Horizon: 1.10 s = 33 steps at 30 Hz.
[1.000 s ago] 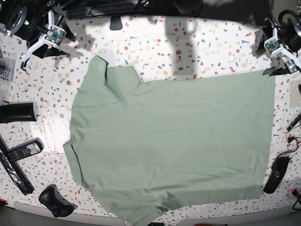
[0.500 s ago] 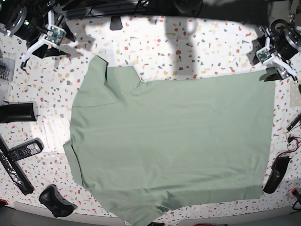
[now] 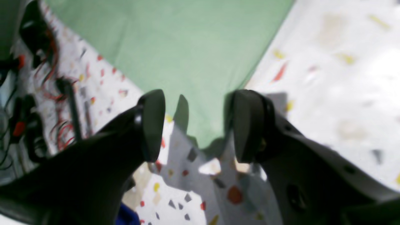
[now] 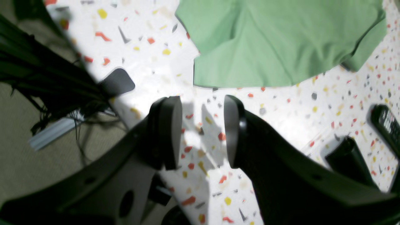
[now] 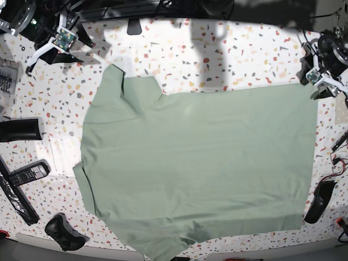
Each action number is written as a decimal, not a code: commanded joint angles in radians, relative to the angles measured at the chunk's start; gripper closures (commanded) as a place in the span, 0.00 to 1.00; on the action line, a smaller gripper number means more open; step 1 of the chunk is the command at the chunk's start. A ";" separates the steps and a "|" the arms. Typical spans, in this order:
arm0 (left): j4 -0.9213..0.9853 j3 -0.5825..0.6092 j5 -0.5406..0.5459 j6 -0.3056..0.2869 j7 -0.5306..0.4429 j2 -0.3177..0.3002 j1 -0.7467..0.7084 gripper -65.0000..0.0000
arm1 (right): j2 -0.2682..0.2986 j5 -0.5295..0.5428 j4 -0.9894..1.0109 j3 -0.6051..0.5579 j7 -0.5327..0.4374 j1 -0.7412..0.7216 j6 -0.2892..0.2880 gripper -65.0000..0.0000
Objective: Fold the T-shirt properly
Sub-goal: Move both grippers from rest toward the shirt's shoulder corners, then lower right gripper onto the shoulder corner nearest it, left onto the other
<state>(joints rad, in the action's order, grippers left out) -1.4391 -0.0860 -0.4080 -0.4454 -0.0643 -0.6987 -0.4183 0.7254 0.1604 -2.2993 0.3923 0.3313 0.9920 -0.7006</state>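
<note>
1. The T-shirt (image 5: 201, 168) lies spread flat across the speckled desk (image 5: 228, 54).
2. The left pincer (image 3: 195, 125) hangs spread over the shirt's corner, holding nothing.
3. The right pincer (image 4: 203, 131) stands parted above bare desk near a sleeve.

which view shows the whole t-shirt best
The base view: the T-shirt lies spread flat on the table, nearly all in frame. The left wrist view shows only one corner, the right wrist view only one side.
</note>
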 commanded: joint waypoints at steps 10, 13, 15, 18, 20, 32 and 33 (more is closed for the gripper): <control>0.033 -0.008 -0.011 0.004 -0.012 -0.018 0.005 1.00 | 0.008 0.005 -0.013 0.006 -0.058 0.000 0.002 0.66; 0.033 -0.008 -0.011 0.004 -0.012 -0.019 0.005 1.00 | 0.008 -0.049 -0.013 0.003 -0.083 0.000 0.002 0.65; 0.033 -0.008 -0.011 0.004 -0.012 -0.019 0.005 1.00 | 0.009 -0.107 -0.013 -0.013 -0.092 0.000 0.002 0.57; 0.033 -0.008 -0.011 0.004 -0.012 -0.019 0.005 1.00 | 0.009 -0.206 -0.013 -0.076 -0.093 0.000 0.002 0.43; 0.033 -0.008 -0.011 0.004 -0.012 -0.019 0.005 1.00 | 0.009 -0.284 -0.010 -0.137 -0.099 -0.012 0.007 0.42; 0.033 -0.008 -0.010 0.004 -0.013 -0.019 0.005 1.00 | 0.008 -0.555 0.230 -0.536 -0.056 -0.327 0.227 0.42; 0.033 -0.008 -0.010 0.004 -0.013 -0.019 0.005 1.00 | 0.008 -0.572 0.259 -0.560 -0.058 -0.352 0.245 0.42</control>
<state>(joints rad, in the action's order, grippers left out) -1.4002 -0.0860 -0.4118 -0.4454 -0.0834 -0.6987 -0.4126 0.7227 -0.4110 -2.0224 -0.1768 0.2836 0.6392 -0.4671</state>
